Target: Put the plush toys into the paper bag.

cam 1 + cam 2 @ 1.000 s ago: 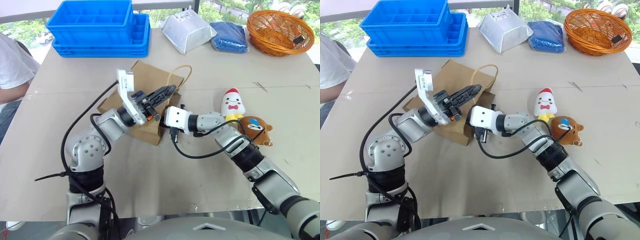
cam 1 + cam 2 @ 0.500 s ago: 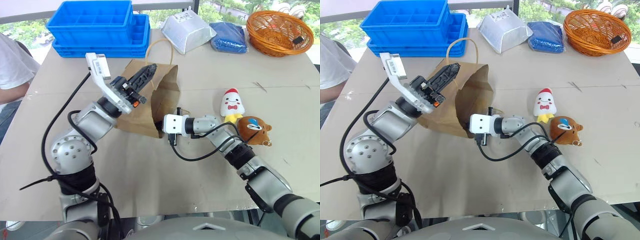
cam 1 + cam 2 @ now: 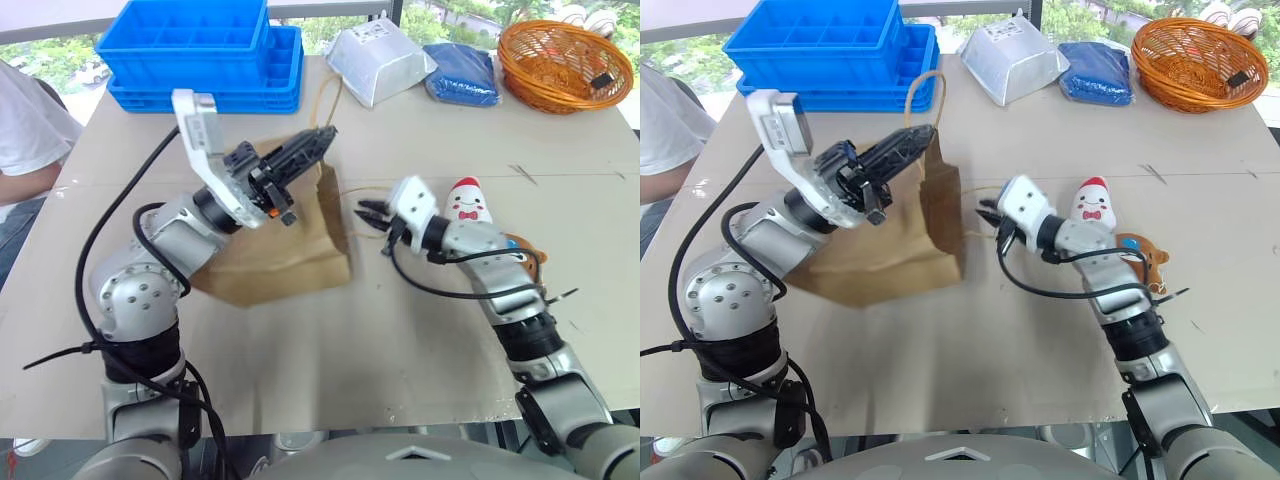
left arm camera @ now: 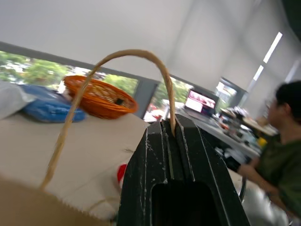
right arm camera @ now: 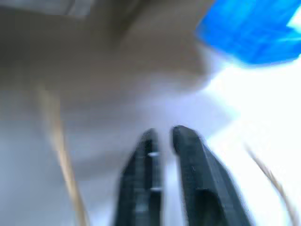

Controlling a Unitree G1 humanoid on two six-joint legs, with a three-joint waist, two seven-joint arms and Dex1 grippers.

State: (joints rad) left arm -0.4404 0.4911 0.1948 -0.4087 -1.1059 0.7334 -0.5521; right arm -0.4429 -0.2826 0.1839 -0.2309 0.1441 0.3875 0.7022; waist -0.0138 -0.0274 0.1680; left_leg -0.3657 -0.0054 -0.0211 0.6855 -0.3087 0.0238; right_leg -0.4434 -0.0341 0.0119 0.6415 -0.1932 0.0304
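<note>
So the left claw (image 4: 170, 136) is pressed together on one of the cord handles (image 4: 117, 59) of the paper bag (image 3: 285, 245), holding that side up so the bag stands on the surface (image 3: 330, 370) with its mouth facing the right arm. The right claw (image 3: 368, 212) sits just beside the bag's open edge, holding nothing, fingers a little apart with a narrow gap showing in the right wrist view; the second handle loop hangs close by it. Further out, both plush toys are on the surface outside the bag: the white rocket-like toy (image 3: 468, 207) right behind the right forearm, and the brown bear-like toy (image 3: 1137, 251) mostly hidden behind that arm. So progress-wise I'd say the bag is propped up ready for loading, but nothing is in it as far as I can see. Both toys need grabbing and dropping in, so basically the whole job is left.
</note>
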